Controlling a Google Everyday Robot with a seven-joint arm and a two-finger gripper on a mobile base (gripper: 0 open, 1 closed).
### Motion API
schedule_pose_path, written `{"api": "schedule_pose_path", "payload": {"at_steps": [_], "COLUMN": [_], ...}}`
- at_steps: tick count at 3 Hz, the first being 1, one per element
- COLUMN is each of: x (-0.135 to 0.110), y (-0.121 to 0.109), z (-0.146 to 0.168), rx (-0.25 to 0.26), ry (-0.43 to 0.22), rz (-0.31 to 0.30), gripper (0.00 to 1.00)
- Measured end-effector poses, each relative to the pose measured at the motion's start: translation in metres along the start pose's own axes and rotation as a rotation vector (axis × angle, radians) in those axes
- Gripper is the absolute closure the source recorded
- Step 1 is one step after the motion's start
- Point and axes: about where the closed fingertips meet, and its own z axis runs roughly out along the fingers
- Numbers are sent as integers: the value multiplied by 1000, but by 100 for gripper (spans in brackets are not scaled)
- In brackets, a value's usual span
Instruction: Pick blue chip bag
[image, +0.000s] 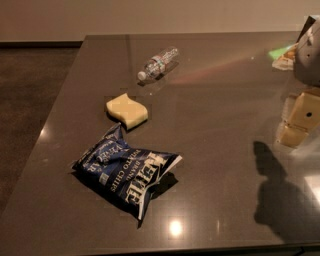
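Camera view. The gripper (298, 122), a pale cream assembly below the grey arm (311, 50), hangs by the right edge of the counter (220, 125), about midway along that edge. It is cut off by the frame, so whether it is released or clenched cannot be told. It appears to hold nothing and to touch nothing. Its shadow (275, 192) falls on the counter toward the near right corner.

The blue chip bag (125, 172) lies flat and wrinkled near the near left corner, lettering upward, well apart from the gripper. Nothing rests on it or against it, which leaves it open to an approach from above. The grasp is judged not yet begun, since about a third of the counter's width lies between bag and gripper.

Toward the far edge from the bag, near but not touching it, lies a pale yellow sponge (127, 111). A small clear bottle (158, 63) lies on its side nearer the far edge. A green item (284, 55) sits at the far right corner.
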Motion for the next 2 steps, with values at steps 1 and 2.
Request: {"api": "schedule_pose_path", "payload": {"at_steps": [1, 2], "x": [0, -49], "y": [0, 8], "z": [0, 5], "rx": [0, -37], "ry": [0, -83], "rz": [0, -58], "gripper": [0, 0]}}
